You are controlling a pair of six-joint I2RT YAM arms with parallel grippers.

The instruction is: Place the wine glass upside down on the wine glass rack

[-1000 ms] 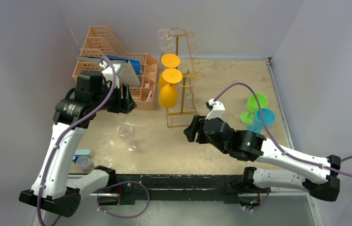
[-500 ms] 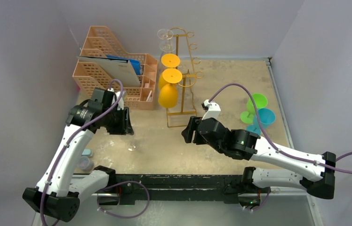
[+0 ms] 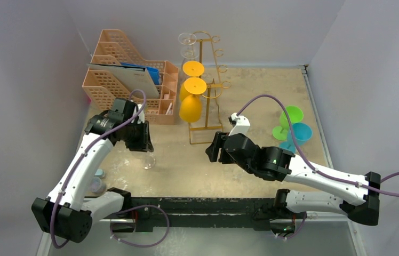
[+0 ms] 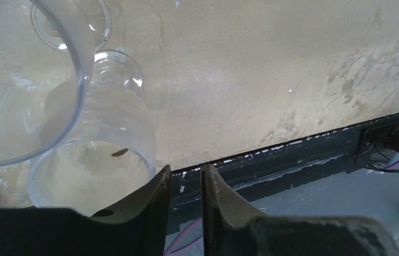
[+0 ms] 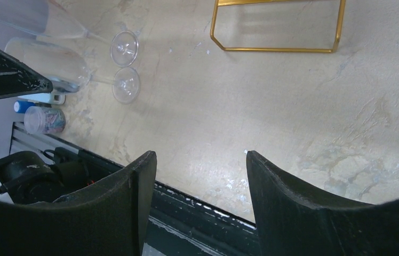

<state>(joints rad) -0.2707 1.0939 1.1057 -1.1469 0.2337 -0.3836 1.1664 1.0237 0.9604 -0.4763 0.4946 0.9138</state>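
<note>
A clear wine glass (image 3: pixel 147 159) stands on the table under my left gripper (image 3: pixel 144 143). In the left wrist view its bowl (image 4: pixel 98 133) is just left of my gripper (image 4: pixel 185 169), whose jaws are almost together with nothing between them. A second clear glass rim (image 4: pixel 21 80) shows beside it. In the right wrist view two clear glass shapes (image 5: pixel 53 61) with round feet lie at upper left. The gold wire rack (image 3: pixel 208 90) holds yellow glasses and two clear glasses upside down; its base frame (image 5: pixel 277 49) shows in the right wrist view. My right gripper (image 3: pixel 213 149) is open and empty (image 5: pixel 201 154).
A peach lattice file organizer (image 3: pixel 128 80) with papers stands back left. A green glass (image 3: pixel 292 118) and a blue glass (image 3: pixel 300 133) stand at the right. A small clear cup (image 3: pixel 95 184) and a blue item (image 3: pixel 96 172) lie near the left arm's base.
My left gripper has come down from beside the organizer to the clear wine glass and now covers most of it from above. My right gripper barely moved.
</note>
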